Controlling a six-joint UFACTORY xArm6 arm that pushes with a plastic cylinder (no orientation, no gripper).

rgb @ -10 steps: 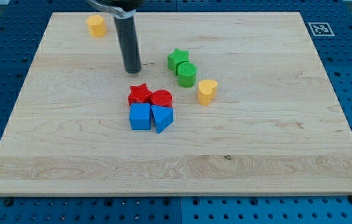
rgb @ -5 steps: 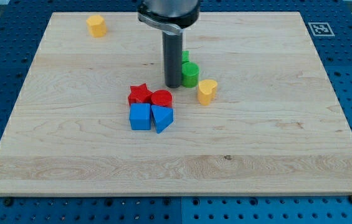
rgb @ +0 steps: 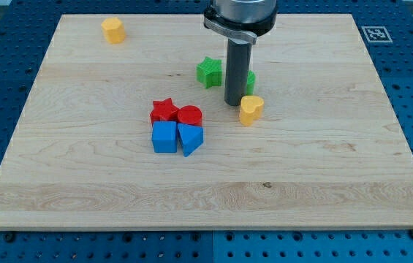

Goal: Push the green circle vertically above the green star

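Observation:
The green star [rgb: 208,71] lies on the wooden board [rgb: 301,161] above the middle. The green circle [rgb: 250,80] is to its right, almost wholly hidden behind my dark rod; only a sliver shows at the rod's right side. My tip [rgb: 235,103] rests on the board right of and below the star, touching or just in front of the circle, and just left of the yellow heart-like block [rgb: 250,109].
A red star [rgb: 164,110], a red cylinder [rgb: 189,115], a blue cube [rgb: 164,136] and a blue triangular block [rgb: 190,139] sit clustered left of centre. A yellow block [rgb: 112,31] lies at the top left. A marker tag [rgb: 373,33] is at the top right.
My tip has moved right, from left of the star to between star and yellow heart. The green circle has been pushed right, away from the star. The yellow heart shifted slightly right.

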